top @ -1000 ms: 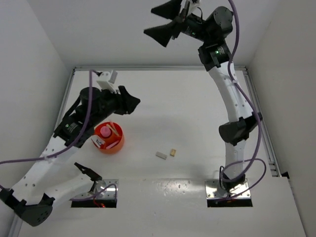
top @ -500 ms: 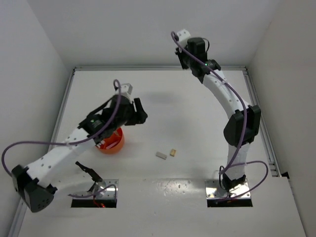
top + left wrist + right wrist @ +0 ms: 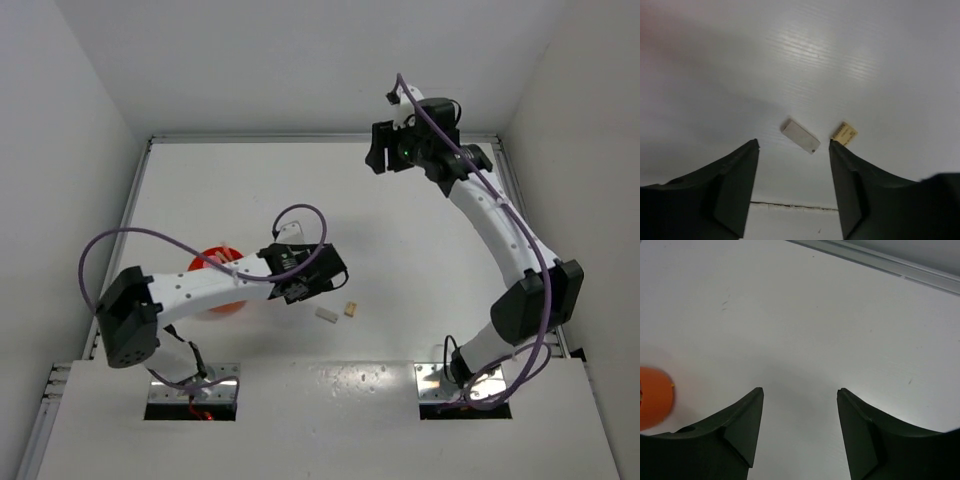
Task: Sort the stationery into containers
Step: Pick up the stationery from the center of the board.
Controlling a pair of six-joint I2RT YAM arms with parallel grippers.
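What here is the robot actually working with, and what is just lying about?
Part of the job:
white eraser
yellow eraser
orange bowl
left end effector, open over the erasers

Just there:
purple cables
metal base plates

Bright, even, cool light falls from overhead onto the white surface (image 3: 420,260). In the top view shadows are soft and faint grey. The left wrist view has a streaky glare patch near its top, a broad soft shadow at left, and a reddish cast in the upper left corner; its dark fingers (image 3: 730,185) are underexposed, nearly featureless. In the right wrist view the orange bowl (image 3: 654,396) is blurred at the left edge.
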